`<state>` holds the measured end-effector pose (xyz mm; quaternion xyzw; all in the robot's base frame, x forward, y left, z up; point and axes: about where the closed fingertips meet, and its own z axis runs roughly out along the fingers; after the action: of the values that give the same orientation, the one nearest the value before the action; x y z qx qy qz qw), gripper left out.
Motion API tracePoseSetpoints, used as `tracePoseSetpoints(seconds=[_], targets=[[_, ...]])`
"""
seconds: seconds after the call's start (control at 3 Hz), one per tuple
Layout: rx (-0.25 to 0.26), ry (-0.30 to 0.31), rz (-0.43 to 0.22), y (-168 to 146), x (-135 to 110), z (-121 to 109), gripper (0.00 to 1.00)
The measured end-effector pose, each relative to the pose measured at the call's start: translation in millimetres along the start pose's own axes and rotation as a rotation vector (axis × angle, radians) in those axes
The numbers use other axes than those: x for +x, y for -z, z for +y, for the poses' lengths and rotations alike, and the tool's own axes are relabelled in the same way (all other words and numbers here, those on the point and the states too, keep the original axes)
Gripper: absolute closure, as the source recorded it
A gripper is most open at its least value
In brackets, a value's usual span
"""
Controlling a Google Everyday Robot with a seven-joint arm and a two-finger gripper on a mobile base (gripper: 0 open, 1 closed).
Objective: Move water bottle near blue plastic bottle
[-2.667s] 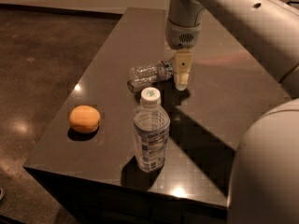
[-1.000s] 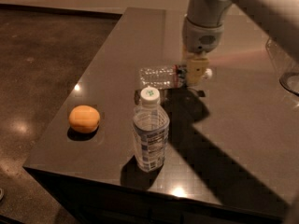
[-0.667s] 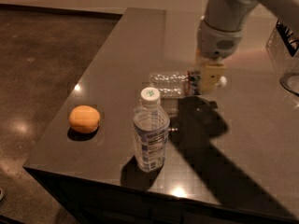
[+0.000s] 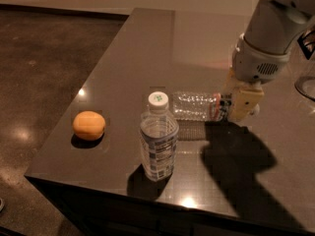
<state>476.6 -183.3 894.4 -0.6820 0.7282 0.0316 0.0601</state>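
The water bottle (image 4: 194, 105) is slim, clear and crinkled, and it is held lying sideways just above the dark table (image 4: 147, 48). My gripper (image 4: 231, 104) is shut on its labelled cap end at the right. The blue plastic bottle (image 4: 158, 139) stands upright near the table's front edge, with a white cap with a green mark and a blue-white label. The water bottle's bottom end is just behind and to the right of the blue bottle's cap.
An orange (image 4: 89, 125) lies on the table's front left. A glass object (image 4: 306, 82) shows at the right edge. The arm's shadow falls across the table's right front. The table's left and front edges drop to the floor.
My gripper has carried the water bottle to the right and towards the front, so it now hangs close behind the blue plastic bottle. The blue bottle and the orange have not moved.
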Motion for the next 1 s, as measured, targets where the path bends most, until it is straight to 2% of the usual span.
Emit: tracePoseSetpoints(seconds=[0.33, 0.67, 1.0], targets=[[-0.031, -0.013, -0.015, -9.6, -0.1, 24.7, 1.00], [-0.058, -0.010, -0.009, -19.5, -4.6, 40.7, 0.83], [-0.077, -0.007, -0.002, -26.0, -7.3, 49.1, 0.61]])
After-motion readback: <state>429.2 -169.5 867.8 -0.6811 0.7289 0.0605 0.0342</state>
